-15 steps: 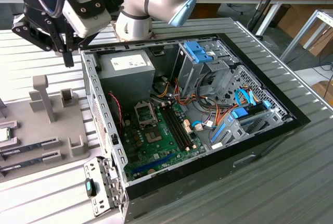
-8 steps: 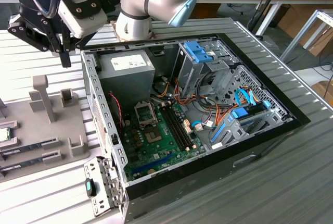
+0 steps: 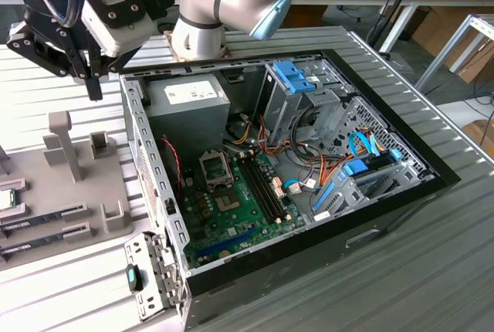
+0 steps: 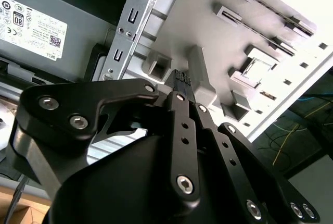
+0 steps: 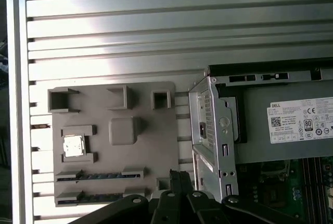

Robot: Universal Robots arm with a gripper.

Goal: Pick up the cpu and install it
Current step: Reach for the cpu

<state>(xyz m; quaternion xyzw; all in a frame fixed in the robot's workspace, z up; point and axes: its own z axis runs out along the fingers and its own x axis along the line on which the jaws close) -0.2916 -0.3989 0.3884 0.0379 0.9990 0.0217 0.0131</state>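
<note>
Cpu: you'll find the small silver-grey square cpu (image 3: pixel 6 199) (image 4: pixel 256 70) (image 5: pixel 73 146) seated in the flat grey plastic tray (image 5: pixel 140 104), well apart from the claw.
Claw: your black claw (image 3: pixel 94 89) (image 4: pixel 180 76) (image 5: pixel 175 174) hangs clenched, empty, above the tray.
Case: the open black metal computer case (image 3: pixel 309 162) is just beside the claw.
</note>
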